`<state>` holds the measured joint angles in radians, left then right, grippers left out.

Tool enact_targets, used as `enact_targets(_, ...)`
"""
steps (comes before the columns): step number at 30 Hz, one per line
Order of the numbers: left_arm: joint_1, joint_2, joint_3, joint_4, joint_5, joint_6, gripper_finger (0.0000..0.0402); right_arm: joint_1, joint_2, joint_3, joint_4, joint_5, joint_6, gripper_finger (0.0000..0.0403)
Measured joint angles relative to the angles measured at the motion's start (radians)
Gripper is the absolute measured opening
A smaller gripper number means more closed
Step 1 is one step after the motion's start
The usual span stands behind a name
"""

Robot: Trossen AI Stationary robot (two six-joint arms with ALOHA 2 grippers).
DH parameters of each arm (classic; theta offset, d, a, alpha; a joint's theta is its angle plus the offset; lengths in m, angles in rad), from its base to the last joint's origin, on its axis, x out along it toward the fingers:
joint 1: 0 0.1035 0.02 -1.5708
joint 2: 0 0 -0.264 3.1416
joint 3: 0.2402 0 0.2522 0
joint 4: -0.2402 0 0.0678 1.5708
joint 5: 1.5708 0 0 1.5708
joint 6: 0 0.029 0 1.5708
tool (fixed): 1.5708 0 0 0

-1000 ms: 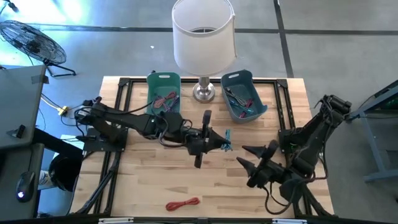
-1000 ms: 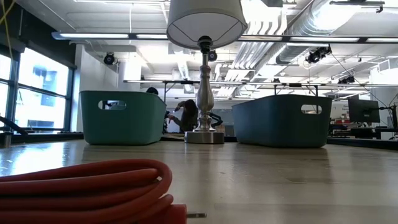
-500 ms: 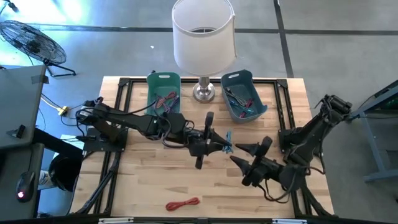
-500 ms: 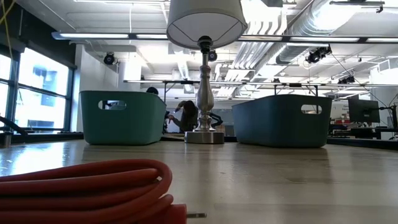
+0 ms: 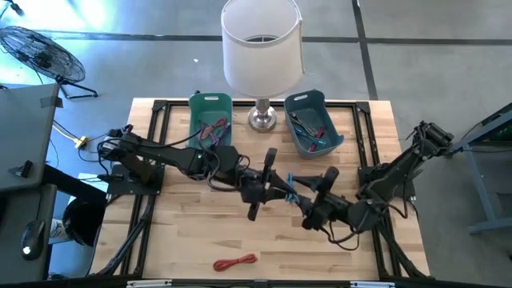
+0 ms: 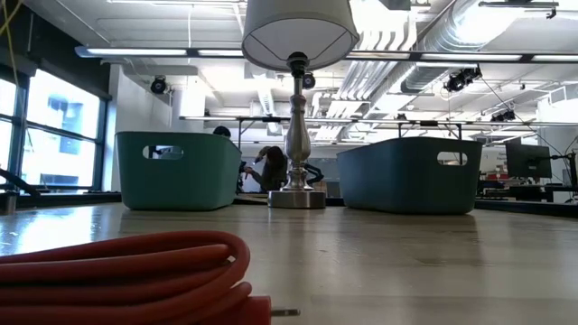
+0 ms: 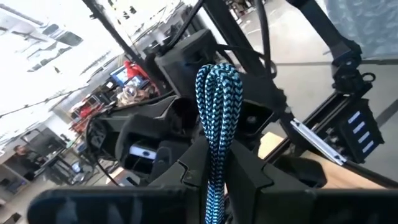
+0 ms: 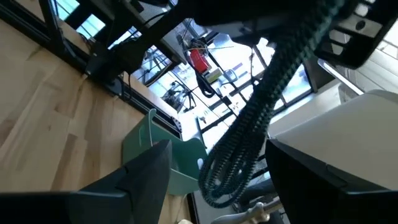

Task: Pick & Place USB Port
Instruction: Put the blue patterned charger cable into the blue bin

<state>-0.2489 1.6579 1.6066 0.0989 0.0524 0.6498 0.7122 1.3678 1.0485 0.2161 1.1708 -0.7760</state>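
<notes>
Grey floor (image 5: 416, 64), tall windows (image 6: 54, 135), exposed ceiling ducts (image 6: 452, 45), perhaps desks far behind.

No legible text, label, brand, number or sign on anything in any view.

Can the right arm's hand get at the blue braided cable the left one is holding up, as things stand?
Probably yes. The right hand is open and right beside the blue braided cable, which hangs clear of the left hand above the table, with nothing between them.

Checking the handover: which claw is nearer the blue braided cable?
Left. The left claw is shut on the blue cable at mid-table. The right claw is open just beside it, fingers either side of the cable's loop, not yet gripping.
</notes>
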Motion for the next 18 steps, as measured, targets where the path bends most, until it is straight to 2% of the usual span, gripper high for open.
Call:
enact_targets(8,0.000,0.000,0.000,-0.028,0.000,-0.001,0.0040,-0.013,0.000,0.000,0.014,-0.004,-0.016,0.0252)
enact_targets(13,0.000,-0.001,0.000,-0.048,-0.003,0.024,0.0041,-0.019,0.000,0.000,0.022,-0.045,-0.015,0.0252)
enact_targets(18,0.000,-0.001,0.000,-0.065,-0.001,0.040,0.0071,-0.019,0.000,0.000,0.022,-0.045,-0.015,0.0252)
